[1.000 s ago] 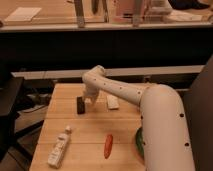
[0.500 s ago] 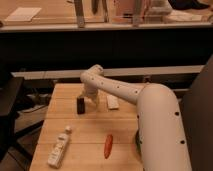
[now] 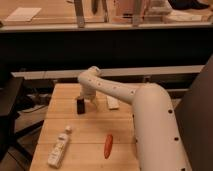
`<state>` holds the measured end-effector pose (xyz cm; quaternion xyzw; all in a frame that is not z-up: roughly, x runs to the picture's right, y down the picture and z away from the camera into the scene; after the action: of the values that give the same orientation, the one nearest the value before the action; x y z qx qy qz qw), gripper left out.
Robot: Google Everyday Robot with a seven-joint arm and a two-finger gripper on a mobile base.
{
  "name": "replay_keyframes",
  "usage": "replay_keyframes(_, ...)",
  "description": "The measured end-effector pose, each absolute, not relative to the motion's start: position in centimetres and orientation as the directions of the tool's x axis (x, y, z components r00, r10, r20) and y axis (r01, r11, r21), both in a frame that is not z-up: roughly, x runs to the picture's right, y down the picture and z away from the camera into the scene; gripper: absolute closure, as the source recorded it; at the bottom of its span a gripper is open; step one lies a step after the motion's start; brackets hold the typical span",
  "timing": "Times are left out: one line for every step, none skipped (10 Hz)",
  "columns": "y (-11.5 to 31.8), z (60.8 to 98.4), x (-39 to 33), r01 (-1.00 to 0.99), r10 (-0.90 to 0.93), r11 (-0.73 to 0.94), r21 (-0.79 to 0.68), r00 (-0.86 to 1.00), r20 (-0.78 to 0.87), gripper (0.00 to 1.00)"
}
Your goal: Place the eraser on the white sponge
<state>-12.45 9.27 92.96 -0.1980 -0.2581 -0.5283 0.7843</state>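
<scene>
- The table (image 3: 55, 125) is showing bare wood between the bottle (image 3: 58, 148), lying at 7 o'clock, and the carrot (image 3: 108, 145).
- The white sponge (image 3: 113, 102) is lying at 3 o'clock of the gripper (image 3: 87, 101).
- The eraser (image 3: 80, 106) is standing just beside the gripper, at 8 o'clock.
- The gripper is not gripping anything.

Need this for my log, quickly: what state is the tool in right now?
Tool: open; it is down beside the eraser.
</scene>
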Motion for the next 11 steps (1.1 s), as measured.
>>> replay_keyframes(9.5, 93.1, -12.7, 0.933, -0.726, 0.359, -0.038, 0.304, 0.616, 0.20)
replay_keyframes(9.8, 93.2, -13.1, 0.935, -0.727, 0.352, -0.036, 0.297, 0.620, 0.20)
replay_keyframes(10.1, 93.3, -13.5, 0.938, -0.726, 0.345, -0.036, 0.291, 0.623, 0.20)
replay_keyframes(10.2, 93.3, -13.6, 0.939, -0.725, 0.343, -0.038, 0.290, 0.624, 0.20)
replay_keyframes(10.2, 93.4, -13.6, 0.939, -0.724, 0.342, -0.038, 0.289, 0.626, 0.20)
replay_keyframes(10.3, 93.4, -13.7, 0.939, -0.721, 0.342, -0.040, 0.289, 0.629, 0.20)
replay_keyframes(10.5, 93.5, -13.8, 0.940, -0.719, 0.340, -0.042, 0.288, 0.632, 0.20)
replay_keyframes(10.6, 93.5, -13.9, 0.940, -0.719, 0.338, -0.041, 0.287, 0.634, 0.20)
replay_keyframes(10.8, 93.6, -14.2, 0.942, -0.717, 0.334, -0.042, 0.283, 0.637, 0.20)
replay_keyframes(10.8, 93.6, -14.5, 0.942, -0.718, 0.332, -0.041, 0.280, 0.638, 0.20)
replay_keyframes(10.9, 93.6, -14.5, 0.942, -0.717, 0.332, -0.042, 0.281, 0.638, 0.20)
